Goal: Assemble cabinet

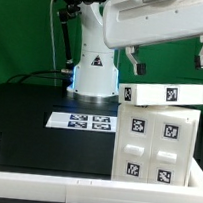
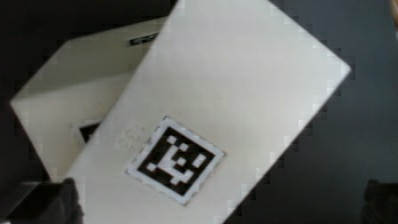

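A white cabinet body [image 1: 156, 143] with several black marker tags on its face stands at the exterior view's right. A flat white panel [image 1: 163, 93] with two tags lies on top of it, slightly tilted. My gripper [image 1: 169, 62] hangs just above that panel, open, with one dark finger [image 1: 135, 63] near the panel's left end and the other near its right end. In the wrist view the tagged panel [image 2: 214, 110] fills the picture, with the cabinet body [image 2: 71, 85] under it. The gripper [image 2: 210, 205] is open and holds nothing.
The marker board [image 1: 83, 120] lies flat on the black table in front of the robot base [image 1: 95, 74]. A white rim [image 1: 42, 176] runs along the table's front and left edges.
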Robot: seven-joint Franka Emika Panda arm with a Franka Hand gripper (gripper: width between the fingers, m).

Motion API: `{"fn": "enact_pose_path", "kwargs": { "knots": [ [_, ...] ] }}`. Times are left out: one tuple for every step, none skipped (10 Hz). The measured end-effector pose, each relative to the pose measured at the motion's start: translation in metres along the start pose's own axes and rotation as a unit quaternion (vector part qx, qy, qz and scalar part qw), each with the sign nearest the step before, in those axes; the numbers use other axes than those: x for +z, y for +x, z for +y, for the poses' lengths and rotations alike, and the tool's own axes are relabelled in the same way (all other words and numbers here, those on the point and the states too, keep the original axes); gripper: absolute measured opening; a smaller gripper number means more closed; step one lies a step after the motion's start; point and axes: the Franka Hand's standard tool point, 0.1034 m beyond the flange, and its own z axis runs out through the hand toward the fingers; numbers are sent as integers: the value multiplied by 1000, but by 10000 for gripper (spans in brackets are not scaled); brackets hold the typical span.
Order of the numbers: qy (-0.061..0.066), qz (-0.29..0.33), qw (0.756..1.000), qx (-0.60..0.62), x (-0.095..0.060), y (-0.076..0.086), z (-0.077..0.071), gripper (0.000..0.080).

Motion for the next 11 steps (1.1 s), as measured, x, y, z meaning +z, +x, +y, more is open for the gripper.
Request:
{"fn": "enact_pose_path", "kwargs": {
  "knots": [
    [1, 3, 1000, -11, 0, 1, 0, 797],
    [0, 3, 999, -54, 0, 1, 1, 797],
    [0, 3, 997, -73, 0, 1, 1, 797],
    [-1, 4, 992, -122, 0, 1, 1, 797],
    [-10, 4, 980, -199, 1, 0, 0, 797],
    [-13, 4, 968, -251, 1, 0, 0, 797],
    [-20, 3, 945, -327, 1, 0, 1, 797],
    [-26, 1, 919, -393, 1, 1, 0, 797],
    [-34, -2, 896, -444, 0, 1, -2, 797],
    [-39, -4, 877, -479, 0, 1, -2, 797],
    [-39, -5, 866, -499, 1, 1, 0, 797]
  ]
}}
